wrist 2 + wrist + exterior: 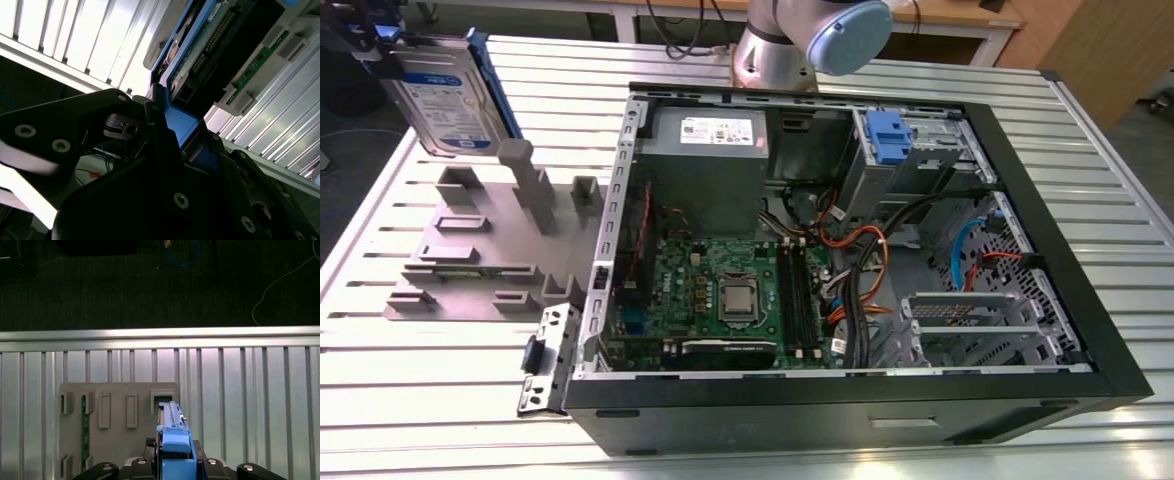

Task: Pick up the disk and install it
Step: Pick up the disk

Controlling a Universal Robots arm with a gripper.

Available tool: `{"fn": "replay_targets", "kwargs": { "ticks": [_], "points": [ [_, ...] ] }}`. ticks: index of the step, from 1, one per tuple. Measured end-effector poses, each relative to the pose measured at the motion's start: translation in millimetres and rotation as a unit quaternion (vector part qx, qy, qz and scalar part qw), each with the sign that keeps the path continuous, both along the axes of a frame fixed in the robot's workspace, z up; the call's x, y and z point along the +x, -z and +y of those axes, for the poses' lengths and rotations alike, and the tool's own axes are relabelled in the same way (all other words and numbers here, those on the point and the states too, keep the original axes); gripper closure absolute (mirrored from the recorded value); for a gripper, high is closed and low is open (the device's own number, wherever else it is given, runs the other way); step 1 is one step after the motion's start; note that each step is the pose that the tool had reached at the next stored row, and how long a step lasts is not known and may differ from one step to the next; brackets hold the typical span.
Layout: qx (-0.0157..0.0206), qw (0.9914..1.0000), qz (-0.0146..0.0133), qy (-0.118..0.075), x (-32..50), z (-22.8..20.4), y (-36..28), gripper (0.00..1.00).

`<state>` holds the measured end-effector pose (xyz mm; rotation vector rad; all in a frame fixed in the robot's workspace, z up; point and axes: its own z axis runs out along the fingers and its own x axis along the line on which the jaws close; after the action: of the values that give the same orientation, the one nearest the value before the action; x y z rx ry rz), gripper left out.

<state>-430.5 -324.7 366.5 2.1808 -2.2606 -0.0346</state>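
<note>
The disk (447,95), silver with a white-and-blue label and a blue frame, hangs upright in the air at the exterior view's far left, above the grey fixture plate (480,250). My gripper (384,42) is shut on its upper end. In the first wrist view the disk's blue frame (173,442) sits edge-on between my black fingers (102,471), over the fixture's slots (117,412). The second wrist view shows the disk's underside with its connector (215,45) and the blue frame (177,120) clamped in the gripper (175,137).
An open computer case (1067,250) lies on the slatted metal table (427,400). Inside it are the motherboard (720,290), a grey power supply (707,130), cables and a drive bay with a blue clip (887,135). A green board (85,432) stands in a fixture slot. The table edge (160,335) borders dark floor.
</note>
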Motion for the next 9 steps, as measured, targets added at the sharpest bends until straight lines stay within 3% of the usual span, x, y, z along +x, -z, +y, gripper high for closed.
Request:
{"fn": "replay_targets", "kwargs": {
  "ticks": [9],
  "points": [
    [0.0, 1.0, 0.0, 0.0, 0.0, 0.0, -5.2, 0.63]
  ]
}}
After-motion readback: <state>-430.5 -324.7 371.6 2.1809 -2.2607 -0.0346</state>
